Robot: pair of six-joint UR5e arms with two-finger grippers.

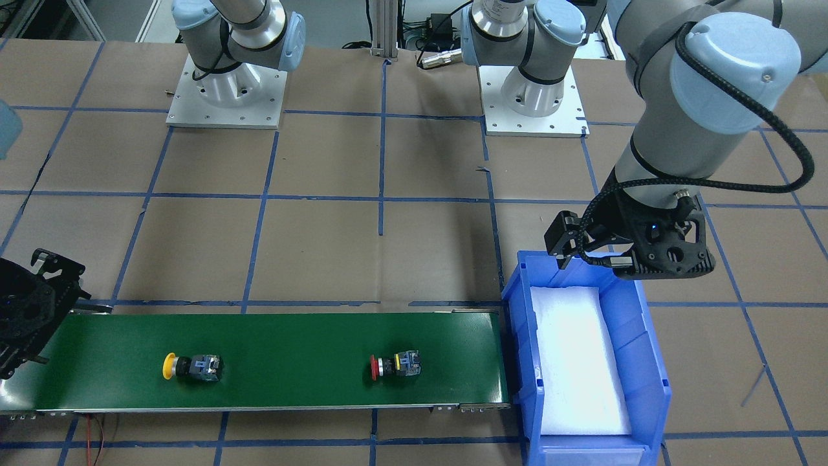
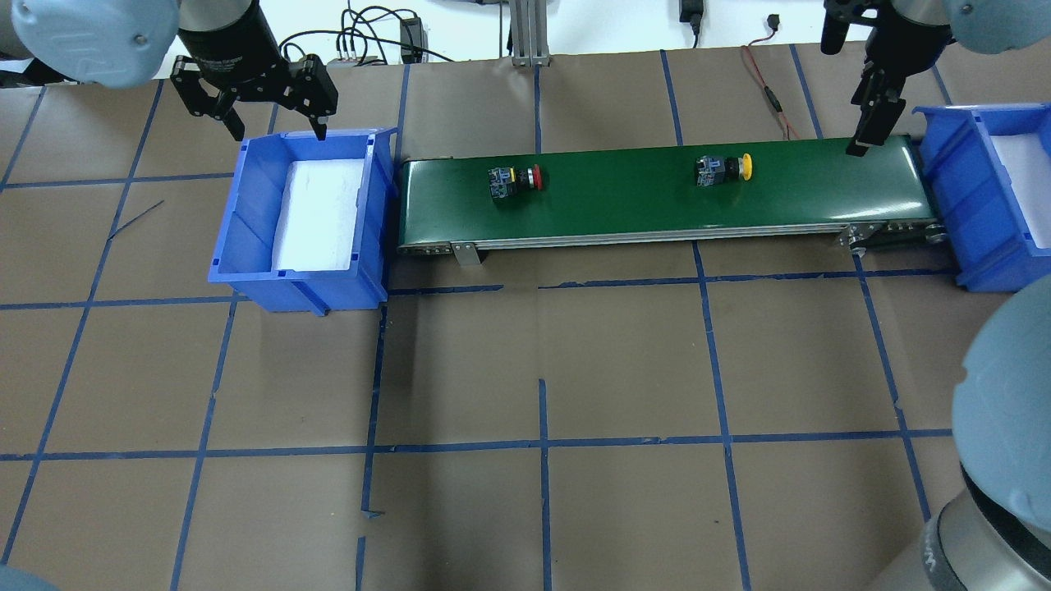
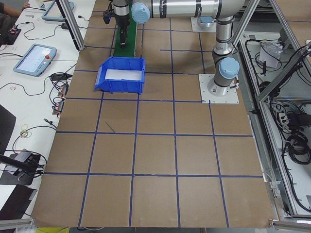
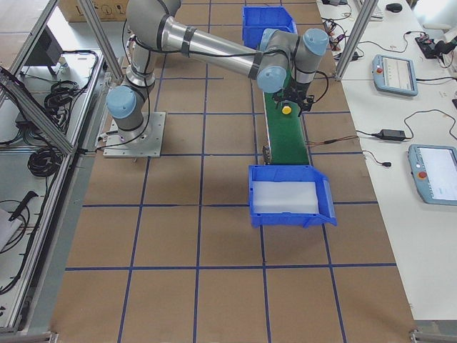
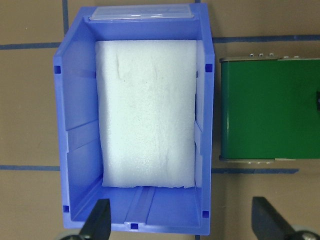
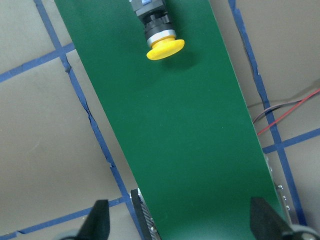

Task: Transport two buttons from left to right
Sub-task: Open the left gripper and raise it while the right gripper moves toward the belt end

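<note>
The red button (image 2: 515, 180) lies on its side on the green belt (image 2: 624, 209), toward the belt's left end in the overhead view. The yellow button (image 2: 722, 169) lies on the same belt, right of centre. The left claw (image 2: 279, 127) is released and empty above the far rim of the left bin (image 2: 234, 246), upper left. The right claw (image 6: 180, 220) is released and empty over the belt's right end, near the right bin (image 2: 956, 205).

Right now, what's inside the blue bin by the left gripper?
The blue bin holds only a white foam pad. The yellow button and red button lie on the green belt, not in it. Anything under the pad is covered.
</note>
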